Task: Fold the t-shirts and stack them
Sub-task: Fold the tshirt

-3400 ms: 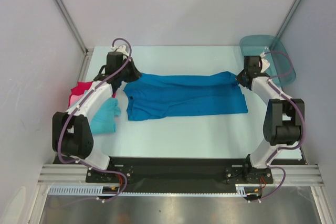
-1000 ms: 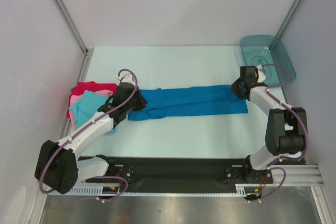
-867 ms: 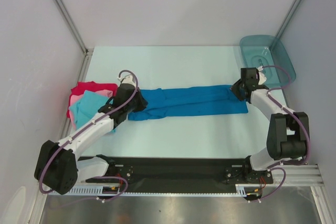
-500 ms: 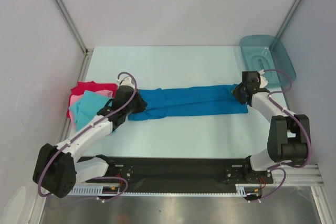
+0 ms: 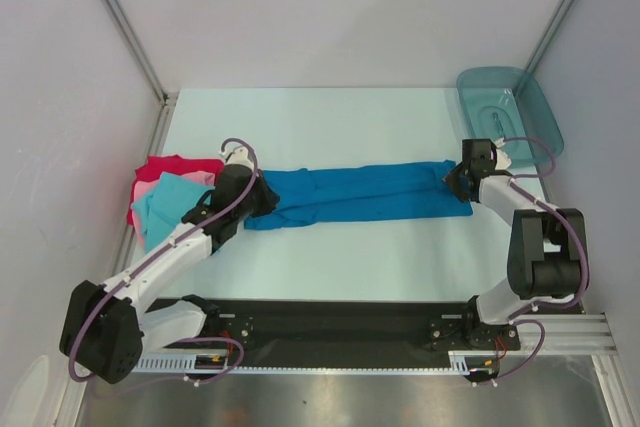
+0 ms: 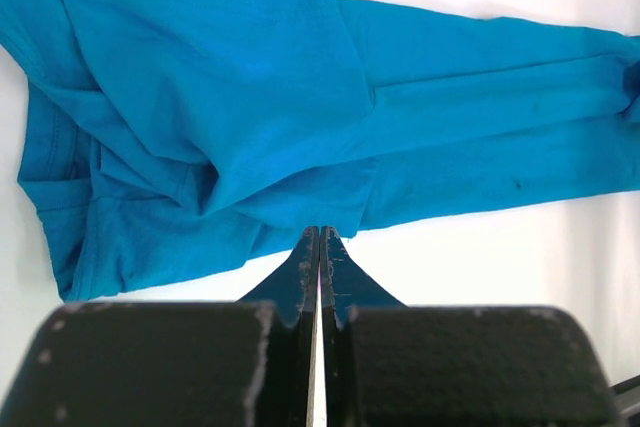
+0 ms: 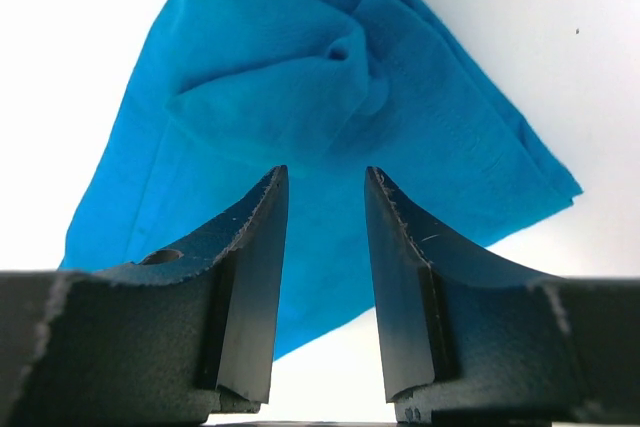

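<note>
left claw (image 6: 320,232) is pressed fully together, its tips right at the near edge of the medium blue t-shirt (image 6: 250,97). the wrist view does not show whether a thin fold of cloth is nipped between them. right claw (image 7: 325,172) stands apart, poised over the shirt's other end with nothing between its fingers.

the blue shirt lies across the middle of the table (image 5: 330,117) as a long narrow band, apparently doubled lengthwise. its left end is rumpled, with overlapping layers and a seam showing. its right end carries a small puckered bump of cloth, and the open claw is lined up just short of that bump. one arm at each end makes sense for a strip this long, since both ends must be controlled before it can be folded across. the pucker looks like the likeliest spot for the right claw to close on.

further out, at the table's left edge, the other three shirts sit in a loose heap. the turquoise t-shirt (image 5: 160,205) is on top and nearest, the pink t-shirt (image 5: 145,190) peeks out beneath it, and the red t-shirt (image 5: 165,165) lies toward the far side. none looks folded. they are probably parked there to keep the working space free, so no stack has been started.

the teal tray (image 5: 545,122) sits in the far right corner, beyond the right arm and not touching the blue shirt. no cloth shows in it.
</note>
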You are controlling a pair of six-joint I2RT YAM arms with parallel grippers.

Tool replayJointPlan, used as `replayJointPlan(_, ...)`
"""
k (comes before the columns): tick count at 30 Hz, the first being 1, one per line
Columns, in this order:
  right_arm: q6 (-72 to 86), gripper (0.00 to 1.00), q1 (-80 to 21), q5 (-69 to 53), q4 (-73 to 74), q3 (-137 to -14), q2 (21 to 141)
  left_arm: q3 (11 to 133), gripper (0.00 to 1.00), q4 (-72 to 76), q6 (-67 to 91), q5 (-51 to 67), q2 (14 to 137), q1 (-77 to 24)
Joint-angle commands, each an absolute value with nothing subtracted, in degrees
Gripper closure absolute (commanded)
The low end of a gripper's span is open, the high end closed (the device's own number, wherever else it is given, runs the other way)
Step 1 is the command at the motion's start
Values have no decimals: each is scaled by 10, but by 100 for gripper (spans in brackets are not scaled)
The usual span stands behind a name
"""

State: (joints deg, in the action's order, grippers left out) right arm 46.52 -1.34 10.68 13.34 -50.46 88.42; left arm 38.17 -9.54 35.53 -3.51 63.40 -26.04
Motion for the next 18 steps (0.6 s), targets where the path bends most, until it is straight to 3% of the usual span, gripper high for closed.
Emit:
replayJointPlan(1,461,59,-9,122,103,-500,896,377,99,-84,349,-43,617,-265)
replayJointPlan(18,464,61,-8,119,71,-506,936,381,98,-86,340,-48,628,-265)
